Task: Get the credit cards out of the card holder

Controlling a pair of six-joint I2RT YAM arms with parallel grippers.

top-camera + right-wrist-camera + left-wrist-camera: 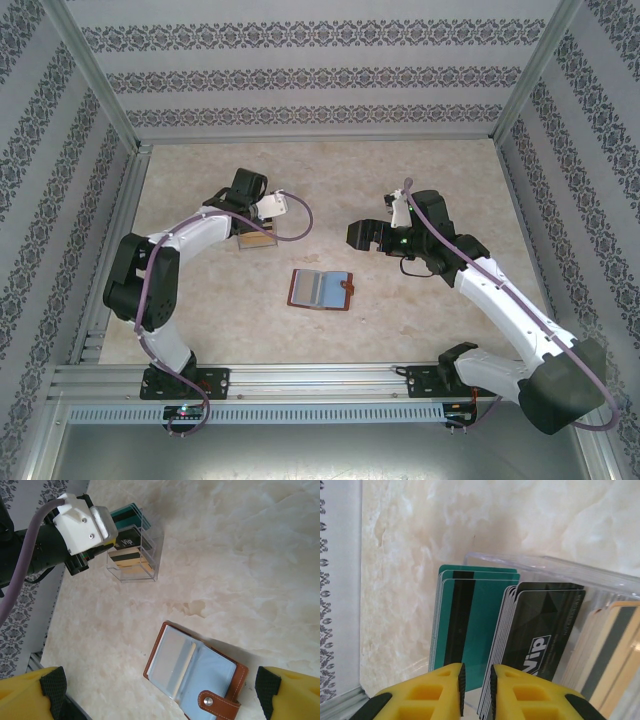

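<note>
1. One tan card [187,661] seems to remain in the card holder [153,656], its edge standing up from a blue-grey sleeve. The holder lies open and flat on the table [250,555] between the two arms.
2. Other credit cards stand on edge in a clear box [545,560], well apart from the holder: teal cards [480,625], black cards [545,625] and tan-yellow cards [612,645].
3. The left gripper [476,690] hovers just above the teal cards, jaws parted by a narrow gap and pinching nothing. It should lift straight up so that neither finger drags a card out.
4. The right gripper [157,692] hangs high, behind and to the right of the holder, jaws spread wide and empty. I judge it not yet placed to pin the brown rim while the tan card is drawn out along its sleeve
</note>
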